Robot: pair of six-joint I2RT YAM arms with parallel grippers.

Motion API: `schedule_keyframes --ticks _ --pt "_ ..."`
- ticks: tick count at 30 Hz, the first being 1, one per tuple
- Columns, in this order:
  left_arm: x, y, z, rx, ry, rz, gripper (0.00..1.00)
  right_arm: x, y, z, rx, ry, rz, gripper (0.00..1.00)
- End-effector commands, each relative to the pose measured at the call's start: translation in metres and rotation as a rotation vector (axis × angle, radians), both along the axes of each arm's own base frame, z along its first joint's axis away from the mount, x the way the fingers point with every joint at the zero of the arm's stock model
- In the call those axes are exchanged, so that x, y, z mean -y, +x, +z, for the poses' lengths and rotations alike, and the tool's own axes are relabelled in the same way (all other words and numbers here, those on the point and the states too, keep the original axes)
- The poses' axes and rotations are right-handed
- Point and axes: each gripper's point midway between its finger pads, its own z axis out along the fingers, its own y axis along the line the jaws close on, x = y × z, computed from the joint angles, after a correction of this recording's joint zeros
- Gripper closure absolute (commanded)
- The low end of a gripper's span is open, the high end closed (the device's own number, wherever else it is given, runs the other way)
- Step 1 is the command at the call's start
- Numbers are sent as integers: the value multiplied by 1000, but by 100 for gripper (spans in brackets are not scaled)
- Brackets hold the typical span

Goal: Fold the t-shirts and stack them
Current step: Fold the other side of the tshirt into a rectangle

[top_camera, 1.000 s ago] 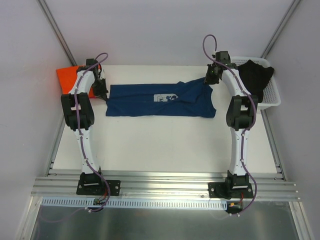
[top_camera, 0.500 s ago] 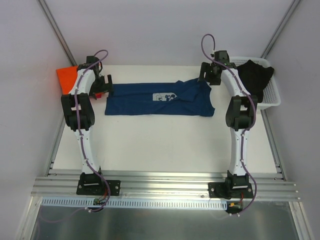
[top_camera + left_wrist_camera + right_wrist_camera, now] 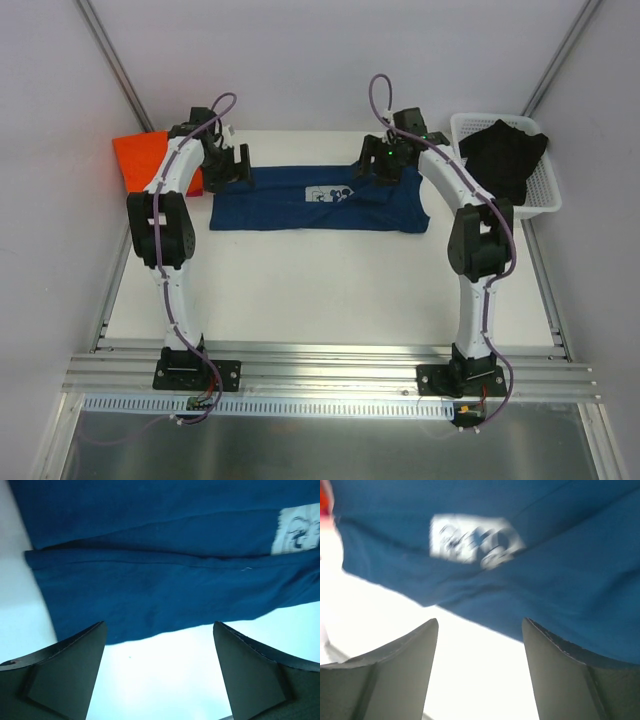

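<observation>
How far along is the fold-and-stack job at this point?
Done: orange t-shirt looks folded at the far left; navy t-shirt is folded into a long strip. In hand: nothing, left claw and right claw hover open over it. Left: shorter folds, then stacking.

A flat white rectangular tabletop [image 3: 330, 285] stands between plain pale grey walls [image 3: 300, 60]. Slim grey metal struts [image 3: 108, 60] run diagonally up both rear corners. A ribbed aluminium rail [image 3: 330, 362] spans the near edge, above a reflective metal sheet [image 3: 330, 448]. Lighting is even and diffuse.
</observation>
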Motion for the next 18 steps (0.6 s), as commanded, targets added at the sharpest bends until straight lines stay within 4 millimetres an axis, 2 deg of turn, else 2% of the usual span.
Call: schedule_keyframes --ticks 1,2,5,7,8,18 --pt "11 -8 -40 -123 -88 -17 12 -33 -20 -14 -96 78 41 28" --pt "11 -8 -48 -144 -92 -16 13 -36 -20 -19 -108 75 44 29" --pt "12 -6 -57 -158 -93 -15 14 -41 -23 -35 -137 61 50 29" --pt "14 -2 -57 -152 -96 -18 15 -42 -21 -43 -145 54 54 29" --pt "24 -4 -61 -159 -93 -40 15 -39 -20 -45 -146 47 50 29" --pt "28 -7 -70 -185 -98 -40 15 -34 -14 -73 -176 -3 40 29"
